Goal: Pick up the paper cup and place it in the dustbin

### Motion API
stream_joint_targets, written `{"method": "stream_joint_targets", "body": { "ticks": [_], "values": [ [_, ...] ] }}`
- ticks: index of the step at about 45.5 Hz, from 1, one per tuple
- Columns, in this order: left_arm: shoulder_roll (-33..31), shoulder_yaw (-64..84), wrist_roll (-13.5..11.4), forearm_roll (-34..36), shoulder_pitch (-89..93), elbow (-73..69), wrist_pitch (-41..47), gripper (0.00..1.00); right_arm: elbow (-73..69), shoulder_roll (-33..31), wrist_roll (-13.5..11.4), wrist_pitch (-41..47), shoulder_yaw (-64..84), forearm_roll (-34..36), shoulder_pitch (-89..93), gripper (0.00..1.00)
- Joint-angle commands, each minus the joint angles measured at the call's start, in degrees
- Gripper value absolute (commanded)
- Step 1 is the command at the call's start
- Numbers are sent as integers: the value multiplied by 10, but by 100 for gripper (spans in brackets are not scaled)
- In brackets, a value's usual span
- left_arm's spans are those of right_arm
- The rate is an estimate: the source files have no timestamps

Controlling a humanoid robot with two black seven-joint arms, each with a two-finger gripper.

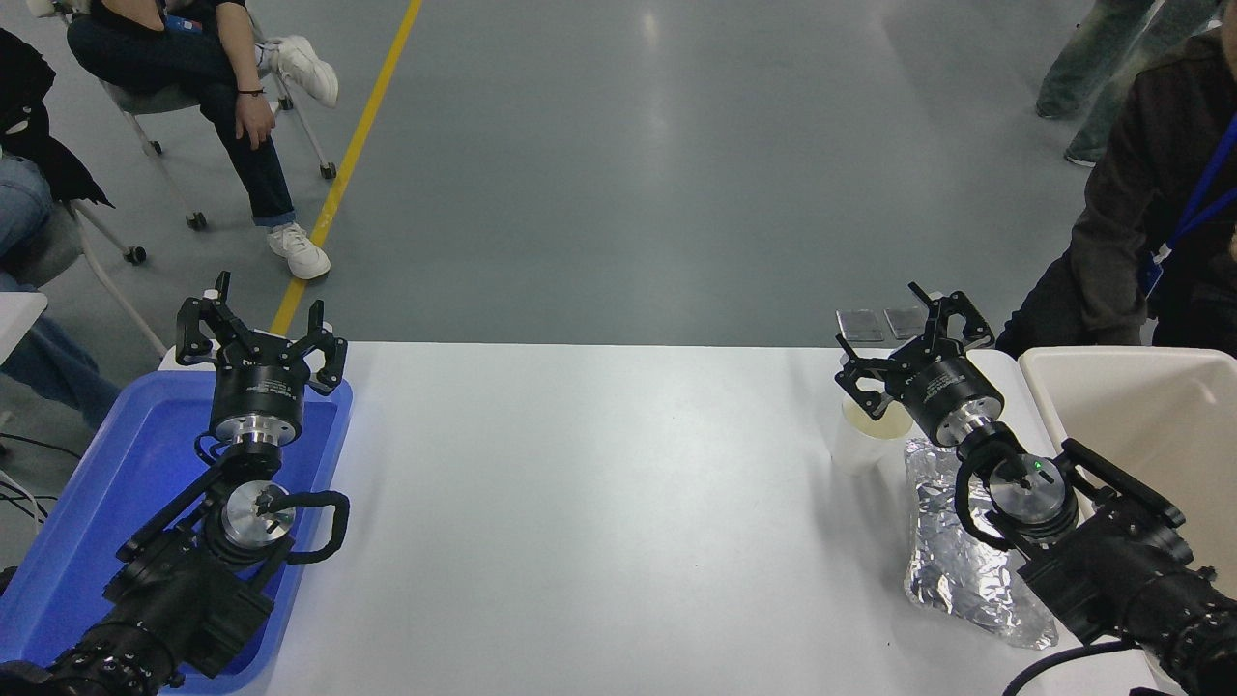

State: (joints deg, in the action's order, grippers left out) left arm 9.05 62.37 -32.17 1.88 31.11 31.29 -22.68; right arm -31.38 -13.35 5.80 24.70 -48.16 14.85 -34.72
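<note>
**Holding still near the cup, nothing gripped yet**

My right fingers (904,353) hang spread wide above the paper cup (863,440), holding nothing. The cup stands upright on the counter (599,503) near its far right corner, mouth up, long axis vertical, wider rim on top; my wrist covers part of the rim. The silver foil packet (952,561) lies just beside it on the near side, and the dustbin (1039,372) sits to the right, past the counter's edge. I judge this a pause: the grasp is not made. Next I need to drop lower and shift so the cup wall sits between my fingers, then squeeze gently, since thin paper should crush easily. My left fingers (261,333) are parked open over the blue tray (87,503).
</note>
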Motion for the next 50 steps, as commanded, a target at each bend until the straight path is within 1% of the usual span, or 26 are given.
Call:
{"method": "stream_joint_targets", "body": {
  "ticks": [1,11,21,24,28,36,39,43,46,50],
  "values": [
    [0,-1,0,0,0,0,0,99,0,0,0,0,0,0,0,100],
    [1,-1,0,0,0,0,0,99,-5,0,-1,0,2,-3,-1,100],
    [1,-1,0,0,0,0,0,99,-7,-4,0,-2,3,-62,-27,100],
    [1,-1,0,0,1,0,0,99,-7,-9,0,-2,3,-93,-43,100],
    [1,-1,0,0,0,0,0,99,-8,-27,1,-3,3,-159,-70,100],
    [1,-1,0,0,0,0,0,99,-9,-51,1,-3,18,-252,-123,100],
    [1,-1,0,0,0,0,0,99,-9,-62,1,-3,41,-281,-149,100],
    [1,0,0,0,0,0,0,99,-31,-90,0,-3,104,-297,-184,100],
    [1,-1,0,0,0,0,0,99,-63,-129,0,-4,182,-295,-219,100],
    [1,-1,0,0,0,0,0,99,-100,-163,0,-4,306,-295,-279,100]
  ]
}}
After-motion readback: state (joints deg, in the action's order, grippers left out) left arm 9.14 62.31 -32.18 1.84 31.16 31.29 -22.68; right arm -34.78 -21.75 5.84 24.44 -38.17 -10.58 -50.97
